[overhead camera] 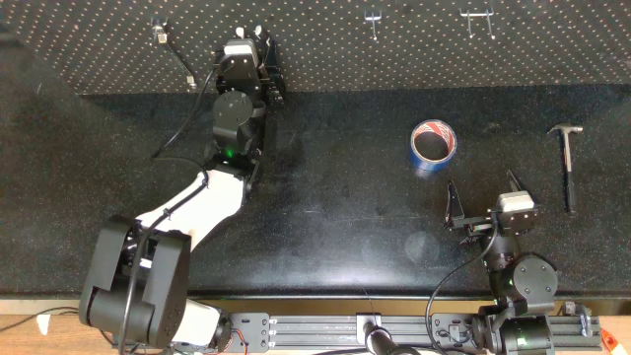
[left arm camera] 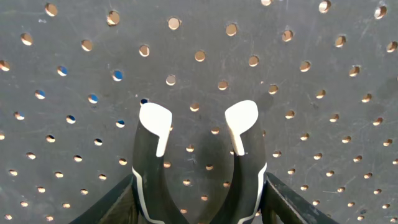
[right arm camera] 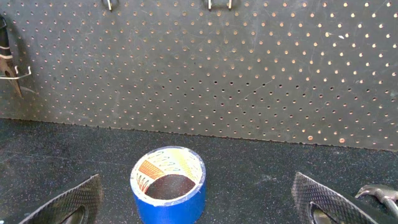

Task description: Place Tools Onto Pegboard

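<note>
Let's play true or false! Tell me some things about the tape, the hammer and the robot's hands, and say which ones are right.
1. The blue tape sits on the table. True.
2. The hammer hangs on the pegboard. False: it lies on the table, at the right.
3. The left gripper is half closed on an object, right up at the pegboard. True.
4. The right gripper holds the tape. False: it is open and apart from the tape.
</note>
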You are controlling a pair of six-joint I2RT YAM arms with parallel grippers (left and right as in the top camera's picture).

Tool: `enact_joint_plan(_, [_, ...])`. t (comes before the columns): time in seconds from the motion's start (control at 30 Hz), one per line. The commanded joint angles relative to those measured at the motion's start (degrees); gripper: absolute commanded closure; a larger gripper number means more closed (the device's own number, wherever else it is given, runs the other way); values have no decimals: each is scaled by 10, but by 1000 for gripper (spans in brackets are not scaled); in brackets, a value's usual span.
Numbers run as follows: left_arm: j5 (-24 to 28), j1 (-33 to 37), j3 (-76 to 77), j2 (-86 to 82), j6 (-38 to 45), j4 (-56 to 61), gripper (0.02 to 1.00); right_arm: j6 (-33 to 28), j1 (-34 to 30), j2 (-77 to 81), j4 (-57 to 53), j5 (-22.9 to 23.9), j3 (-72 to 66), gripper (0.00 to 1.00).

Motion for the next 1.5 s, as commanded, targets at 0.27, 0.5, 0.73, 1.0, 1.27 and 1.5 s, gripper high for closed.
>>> enact_joint_plan(0.27, [8, 0, 17, -2, 7, 7, 417, -8, 4, -4, -3, -1, -2, 3])
enact_joint_plan(0.5, [8, 0, 17, -4, 7, 2, 77, -8, 4, -4, -3, -1, -2, 3])
enact_joint_plan(0.73, [54, 19, 11, -123, 7, -181, 23, -8, 4, -4, -3, -1, -2, 3])
enact_joint_plan(1.0, [92, 73, -212, -367, 3, -224, 23, -8, 4, -4, -3, -1, -2, 3])
enact_joint_plan(1.27, [94, 147, -417, -694, 3, -236, 23, -9, 4, -4, -3, -1, -2, 3])
enact_joint_plan(1.5, [88, 155, -433, -850, 3, -419, 23, -8, 4, -4, -3, -1, -2, 1])
